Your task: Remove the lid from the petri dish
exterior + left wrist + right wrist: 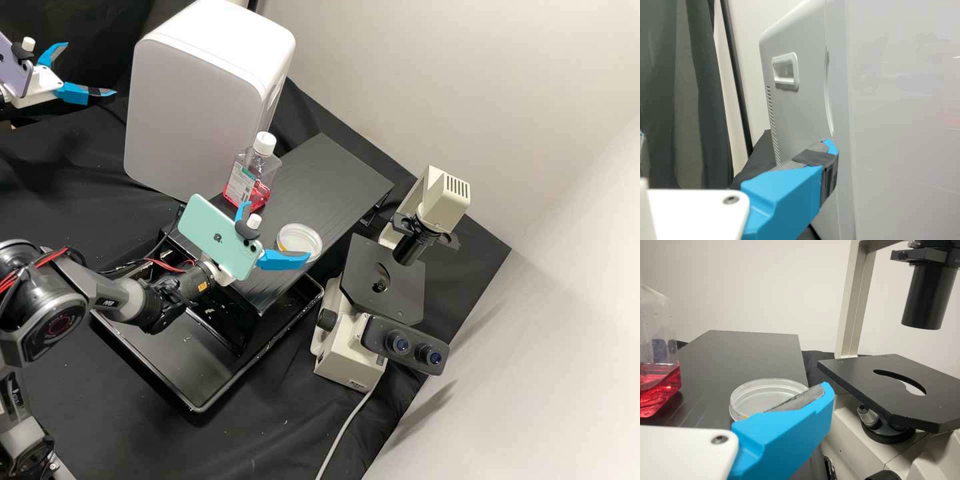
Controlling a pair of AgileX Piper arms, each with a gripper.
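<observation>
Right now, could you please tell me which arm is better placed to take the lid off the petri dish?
The right one: the right tool, open, sits beside the petri dish, while the left tool is far off by the white box.

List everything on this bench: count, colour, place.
petri dish: one, clear, lid on, at the platform's near end.
flask: one, clear, with red liquid and a white cap, on the platform by the white box.
platform: one, black, raised over the tray.
tray: one, black, on the cloth.
white box: one, white, behind the flask.
microscope: one, cream and black, beside the platform.
cloth: one, black, over the bench.
right gripper: one, blue fingers open, by the petri dish.
left gripper: one, blue fingers open, raised beside the white box.
</observation>
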